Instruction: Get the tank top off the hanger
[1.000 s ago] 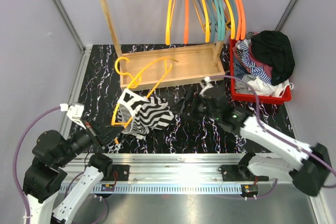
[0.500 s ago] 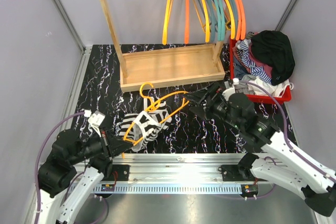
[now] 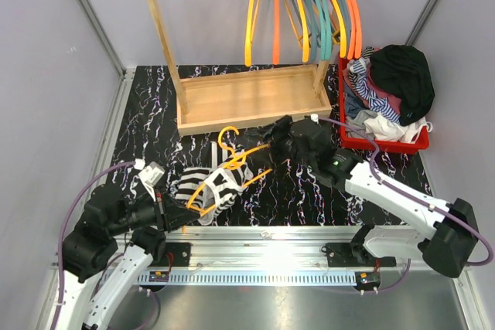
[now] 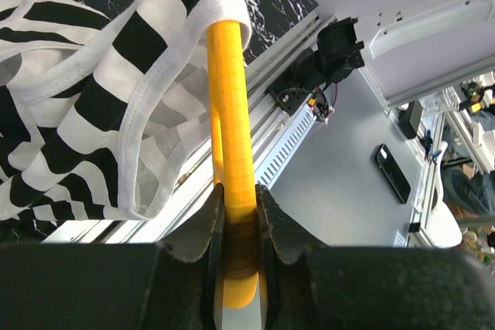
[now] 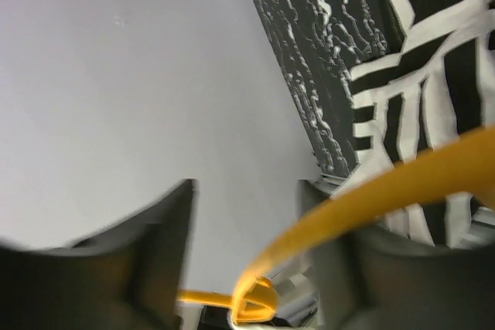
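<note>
Our left hand [image 4: 236, 191] is clamped on one end of the yellow hanger [image 3: 246, 154]. The hanger's long axis runs from there up and rightward over the counter [image 3: 309, 191] to our right hand [image 3: 272, 135], whose fingers stand apart with the hanger's far arm passing between them. The striped tank top [image 3: 210, 189] is bunched on the half nearer the left hand, just beyond its fingertips, sagging onto the counter. We judge the fabric must slide off toward the left-hand end.
</note>
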Motion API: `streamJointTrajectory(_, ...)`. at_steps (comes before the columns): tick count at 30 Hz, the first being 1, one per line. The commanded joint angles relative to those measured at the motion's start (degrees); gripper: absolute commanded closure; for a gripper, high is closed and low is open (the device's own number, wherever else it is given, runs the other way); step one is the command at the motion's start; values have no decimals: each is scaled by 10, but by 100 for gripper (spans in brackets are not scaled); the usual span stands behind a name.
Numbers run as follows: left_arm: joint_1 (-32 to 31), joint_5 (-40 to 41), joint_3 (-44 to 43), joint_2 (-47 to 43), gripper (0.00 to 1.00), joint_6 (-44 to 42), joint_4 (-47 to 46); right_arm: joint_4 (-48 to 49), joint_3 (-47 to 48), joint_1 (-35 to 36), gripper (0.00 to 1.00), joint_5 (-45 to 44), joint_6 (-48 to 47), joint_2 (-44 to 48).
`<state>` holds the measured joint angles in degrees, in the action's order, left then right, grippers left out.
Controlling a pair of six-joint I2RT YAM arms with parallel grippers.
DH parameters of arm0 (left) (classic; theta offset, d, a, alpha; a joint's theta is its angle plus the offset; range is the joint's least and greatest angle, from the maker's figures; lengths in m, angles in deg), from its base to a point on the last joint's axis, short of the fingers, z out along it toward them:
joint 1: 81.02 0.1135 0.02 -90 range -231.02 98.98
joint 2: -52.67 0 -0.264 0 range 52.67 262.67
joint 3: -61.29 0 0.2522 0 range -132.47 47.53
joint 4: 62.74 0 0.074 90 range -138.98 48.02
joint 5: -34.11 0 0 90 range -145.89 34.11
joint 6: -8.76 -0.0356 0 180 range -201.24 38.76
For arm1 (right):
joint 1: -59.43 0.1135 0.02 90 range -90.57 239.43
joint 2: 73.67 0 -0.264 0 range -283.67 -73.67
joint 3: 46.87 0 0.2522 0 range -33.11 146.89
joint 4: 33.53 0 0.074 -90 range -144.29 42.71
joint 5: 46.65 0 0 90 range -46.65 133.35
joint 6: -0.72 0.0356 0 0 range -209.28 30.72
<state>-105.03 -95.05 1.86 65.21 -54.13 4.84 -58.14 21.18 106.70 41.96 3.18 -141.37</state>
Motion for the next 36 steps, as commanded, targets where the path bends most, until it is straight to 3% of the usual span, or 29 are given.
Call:
streamJointTrajectory(1, -1, -36, 2, 9, 100, -32, -35, 103, 22, 5, 48, -34, 35, -29)
streamJointTrajectory(2, -1, -34, 2, 9, 100, -34, -30, 145, 13, 6, 68, -32, 30, -32)
streamJointTrajectory(3, -1, -31, 2, 9, 100, -36, -28, 164, 7, 5, 95, -31, 28, -34)
streamJointTrajectory(5, -1, -20, 3, 5, 92, -38, -27, 149, 12, 5, 100, -45, 12, -26)
streamJointTrajectory(6, -1, -1, 5, 2, 78, -33, -26, 132, 28, 5, 100, -52, -16, -15)
streamJointTrajectory(7, -1, 9, 7, -5, 46, -31, -27, 86, 39, 5, 100, -76, -37, -7)
streamJointTrajectory(8, -1, 19, 10, -9, 29, -29, -28, 65, 49, 5, 100, -93, -59, 2)
streamJointTrajectory(9, -1, 41, 12, -16, 1, -24, -29, 25, 73, 5, 100, -130, -114, 19)
streamJointTrajectory(13, -1, 92, 23, -28, 1, -9, -37, -50, 127, 11, 100, -236, -259, 65)
streamJointTrajectory(17, -1, 142, 23, -34, 1, -7, -40, -69, 137, 16, 100, -309, -343, 114)
streamJointTrajectory(20, -1, 132, 31, -30, 1, -3, -63, -63, 140, 27, 100, -359, -396, 139)
streamJointTrajectory(24, -1, 56, 51, -14, 1, -1, -117, -83, 125, 28, 100, -367, -289, 158)
streamJointTrajectory(27, -1, 13, 50, -1, 1, -10, -164, -114, 127, 28, 100, -310, -187, 143)
streamJointTrajectory(31, -1, -39, 35, 36, 1, -45, -176, -55, 85, 27, 100, -202, -97, 130)
streamJointTrajectory(36, -19, -43, 28, 56, 1, -83, -161, 41, 32, 27, 100, -155, -12, 119)
